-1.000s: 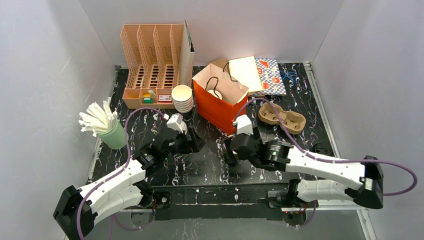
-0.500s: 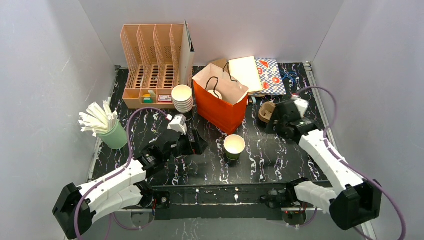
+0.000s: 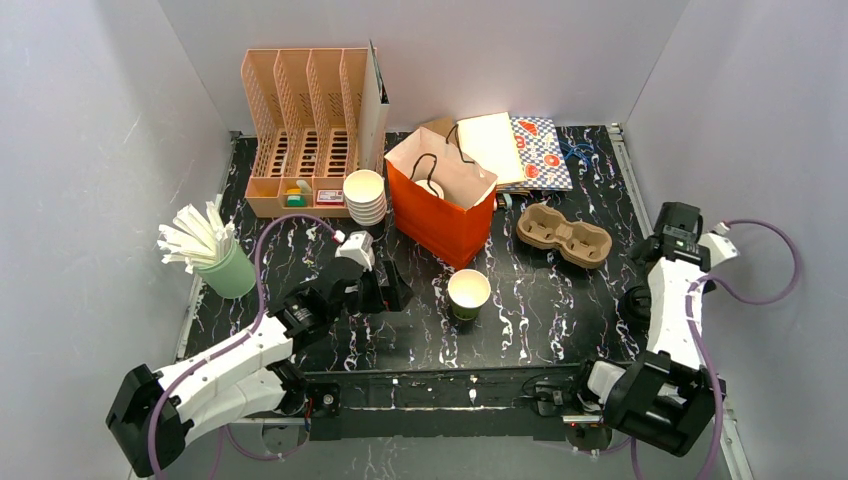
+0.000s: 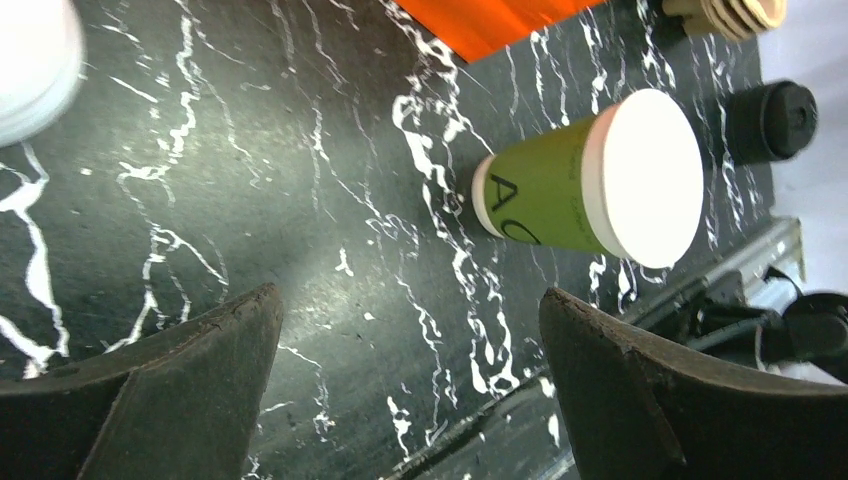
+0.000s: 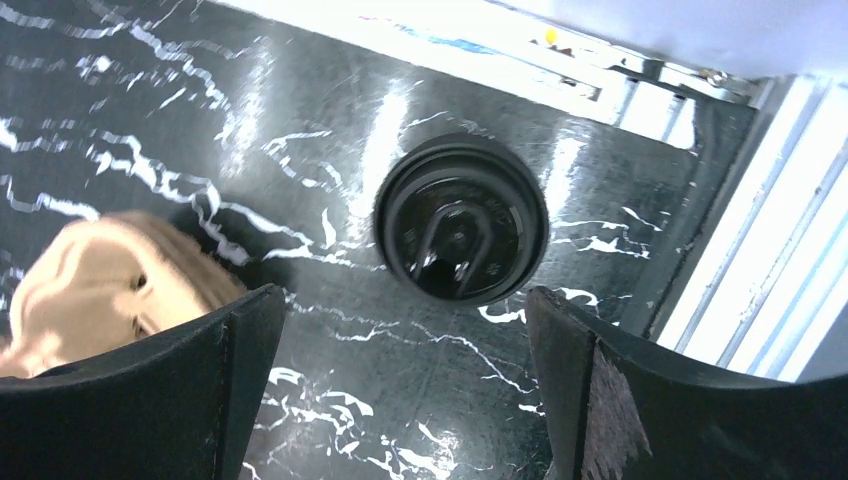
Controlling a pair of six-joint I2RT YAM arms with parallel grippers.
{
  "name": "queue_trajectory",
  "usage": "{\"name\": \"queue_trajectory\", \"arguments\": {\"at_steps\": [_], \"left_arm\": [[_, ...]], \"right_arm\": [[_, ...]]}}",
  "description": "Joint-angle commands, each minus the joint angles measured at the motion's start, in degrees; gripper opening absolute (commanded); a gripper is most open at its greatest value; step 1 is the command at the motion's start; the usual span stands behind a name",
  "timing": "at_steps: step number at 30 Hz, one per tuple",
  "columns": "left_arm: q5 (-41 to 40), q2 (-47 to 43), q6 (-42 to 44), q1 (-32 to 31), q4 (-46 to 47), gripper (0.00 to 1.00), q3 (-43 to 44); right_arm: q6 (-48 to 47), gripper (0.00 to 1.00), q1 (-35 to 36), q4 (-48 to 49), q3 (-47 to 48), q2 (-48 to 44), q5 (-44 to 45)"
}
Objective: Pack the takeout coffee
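A green open cup point(image 3: 468, 293) stands upright near the front middle of the black marbled table point(image 3: 540, 310), just in front of the orange bag point(image 3: 440, 205) and apart from it. A short stack of black lids stands close to the table's right edge, near the metal rail. Neither is held or touched.

The left gripper point(image 3: 385, 290) sits low over the table to the left of the green cup, its fingers point(image 4: 150, 400) spread wide with nothing between them. Its wrist view shows that cup beyond the gap, clear of both fingers. The right gripper point(image 3: 672, 222) is raised at the table's right side, its fingers point(image 5: 600, 400) also spread wide and empty. Its wrist view looks down on the black lids, which lie beyond the fingertips.

A brown pulp carrier point(image 3: 563, 233) lies between the orange bag and the right arm, with both wells bare. The bag stands open with its handles up. To its left is a stack of lidless white cups point(image 3: 365, 197), with a peach organizer point(image 3: 305, 130) behind it. A pale green holder of wrapped straws point(image 3: 215, 255) stands at the left edge.
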Motion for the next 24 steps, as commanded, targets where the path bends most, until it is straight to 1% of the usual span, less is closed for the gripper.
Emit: {"name": "queue_trajectory", "arguments": {"at_steps": [1,3,7,13,16,19,24], "left_arm": [[8.8,-0.2,1.0,-0.1,2.7,0.98,0.9],[11.0,-0.7,1.0,-0.1,5.1,0.98,0.3],[10.5,-1.4,1.7,-0.1,4.2,0.98,0.4],[10.1,-2.2,2.1,-0.1,3.5,0.98,0.0],[10.0,-2.1,2.3,-0.1,3.5,0.98,-0.2],[9.9,-1.6,2.7,-0.1,1.7,0.98,0.3],[9.9,-1.1,2.4,-0.1,1.9,0.98,0.1]], "right_arm": [[3.1,0.98,-4.4,-0.1,1.0,1.8,0.7],[3.1,0.98,-4.9,0.9,0.9,2.5,-0.1],[3.7,0.98,-5.4,1.8,0.6,2.7,-1.8],[7.7,0.98,-5.7,0.6,-0.2,3.9,1.4],[9.9,0.98,-5.9,0.2,-0.8,5.7,1.4],[10.8,0.98,-6.0,0.8,-1.5,6.4,1.3],[11.3,0.98,-6.2,2.0,-2.8,6.5,2.1]]}}
